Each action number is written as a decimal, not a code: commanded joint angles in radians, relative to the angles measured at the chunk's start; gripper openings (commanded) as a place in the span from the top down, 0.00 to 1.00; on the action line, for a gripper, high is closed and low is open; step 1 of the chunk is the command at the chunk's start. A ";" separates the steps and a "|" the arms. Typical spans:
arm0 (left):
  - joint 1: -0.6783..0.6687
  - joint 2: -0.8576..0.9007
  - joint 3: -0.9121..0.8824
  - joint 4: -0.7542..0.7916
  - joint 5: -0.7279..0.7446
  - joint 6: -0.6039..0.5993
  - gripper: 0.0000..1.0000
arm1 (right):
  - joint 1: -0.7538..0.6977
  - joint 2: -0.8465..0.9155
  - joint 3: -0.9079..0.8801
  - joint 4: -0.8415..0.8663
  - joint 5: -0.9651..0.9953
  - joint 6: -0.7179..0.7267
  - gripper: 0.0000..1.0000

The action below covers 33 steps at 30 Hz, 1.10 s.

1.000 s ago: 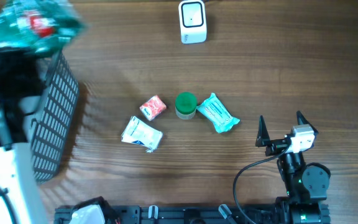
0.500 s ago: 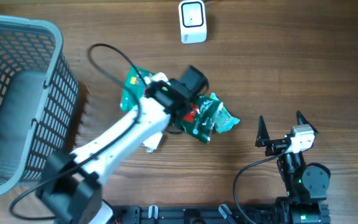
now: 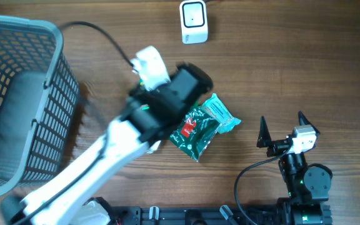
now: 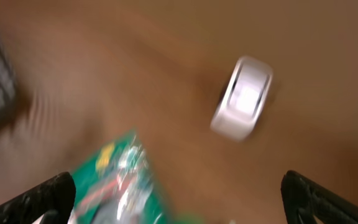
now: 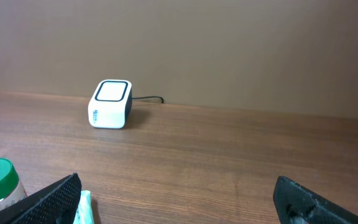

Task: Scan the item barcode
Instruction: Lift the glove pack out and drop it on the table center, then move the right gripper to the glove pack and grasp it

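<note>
Lying on the desk (image 3: 292,62) near the scanner (image 3: 193,22), the green bag (image 3: 195,132) looks light, soft and crinkly, best pinched by a flat edge; left hand (image 4: 182,196) and right hand (image 3: 282,124) are spread wide, holding nothing.

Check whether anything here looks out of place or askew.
The green packet lies crooked on the table, touching or overlapping the teal packet, beneath the open left gripper and well short of the scanner. The left wrist view is motion-blurred.
</note>
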 commanded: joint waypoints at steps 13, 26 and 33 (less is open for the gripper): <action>0.196 -0.341 0.080 0.841 -0.303 1.234 0.00 | 0.004 -0.005 -0.001 0.005 -0.012 -0.012 0.00; 0.401 -0.726 0.080 0.522 0.025 1.028 0.00 | 0.004 -0.005 -0.001 0.006 -0.012 -0.012 0.00; 0.681 -0.898 0.080 0.364 0.487 0.861 0.00 | 0.004 -0.005 -0.001 0.006 -0.032 0.119 0.00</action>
